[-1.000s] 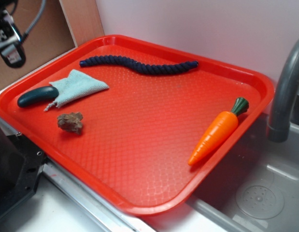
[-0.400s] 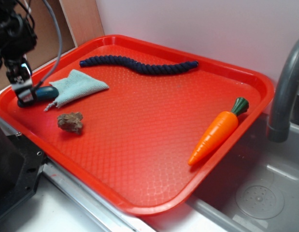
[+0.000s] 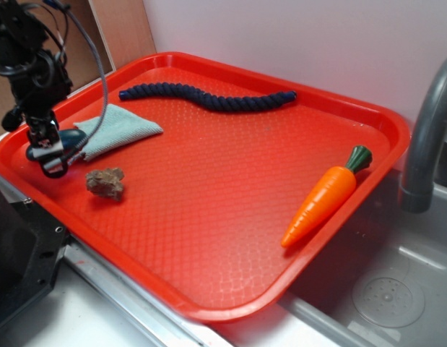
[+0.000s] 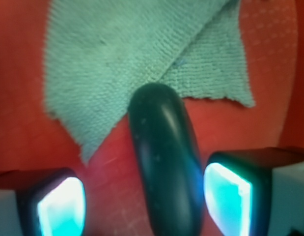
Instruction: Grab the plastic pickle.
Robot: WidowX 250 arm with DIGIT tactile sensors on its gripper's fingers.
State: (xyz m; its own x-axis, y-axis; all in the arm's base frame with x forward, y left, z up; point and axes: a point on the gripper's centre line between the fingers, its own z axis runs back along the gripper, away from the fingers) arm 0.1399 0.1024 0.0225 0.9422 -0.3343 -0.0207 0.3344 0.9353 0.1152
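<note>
Black pincer (image 4: pixel 144 199) stood low in the wrist frame, its two pads wide apart, the right one almost touching the smooth, glossy, dark teal plastic pickle (image 4: pixel 164 162) between them, the left clear of it. The rounded, slippery oblong sat off-centre, so a closing squeeze might have nudged or spun it aside. Its far end rested on the nubby, pale green knitted cloth (image 4: pixel 142 59). Beneath both, across most of the exterior frame, lay the dimpled red plastic tray (image 3: pixel 230 195).

You see the pickle (image 4: pixel 164 162) on the tray (image 3: pixel 209 282) between the gripper (image 4: pixel 144 201) fingers, cloth (image 4: pixel 137 54) beyond its far end, rope (image 3: pixel 209 97) behind, carrot (image 3: pixel 324 199) right.
</note>
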